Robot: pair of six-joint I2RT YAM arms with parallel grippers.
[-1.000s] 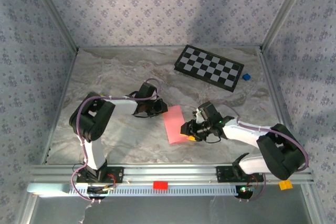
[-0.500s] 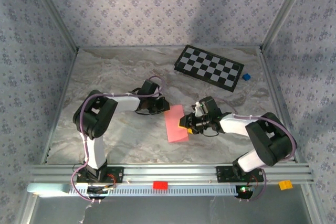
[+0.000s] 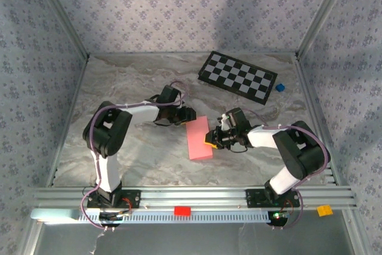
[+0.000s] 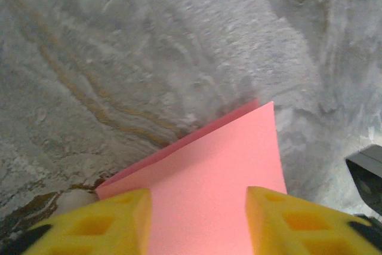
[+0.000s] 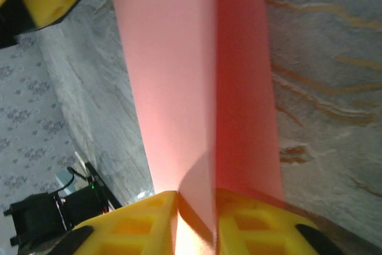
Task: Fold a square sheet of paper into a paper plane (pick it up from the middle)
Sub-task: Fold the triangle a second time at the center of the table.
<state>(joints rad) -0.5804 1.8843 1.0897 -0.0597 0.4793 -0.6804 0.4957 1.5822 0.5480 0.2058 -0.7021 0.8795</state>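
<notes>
The square sheet of paper (image 3: 199, 138), pink-red and folded in half into a tall rectangle, lies on the marble table between my two arms. My left gripper (image 3: 187, 115) hovers at its top left corner. In the left wrist view it (image 4: 199, 224) is open, with the paper (image 4: 209, 165) below and between its yellow fingers (image 4: 95, 225). My right gripper (image 3: 210, 138) is at the sheet's right edge. In the right wrist view it (image 5: 197, 225) is closing on the paper (image 5: 173, 70), whose upper layer is lifted along the crease. No paper plane shape shows.
A black-and-white checkerboard (image 3: 237, 77) lies at the back right with a small blue block (image 3: 280, 88) beside it. A red block (image 3: 182, 211) and an orange block (image 3: 324, 210) sit on the front rail. Patterned walls enclose the table.
My right gripper has moved up along the sheet's right edge and the sheet has turned more upright. My left gripper has shifted slightly back, at the sheet's top corner.
</notes>
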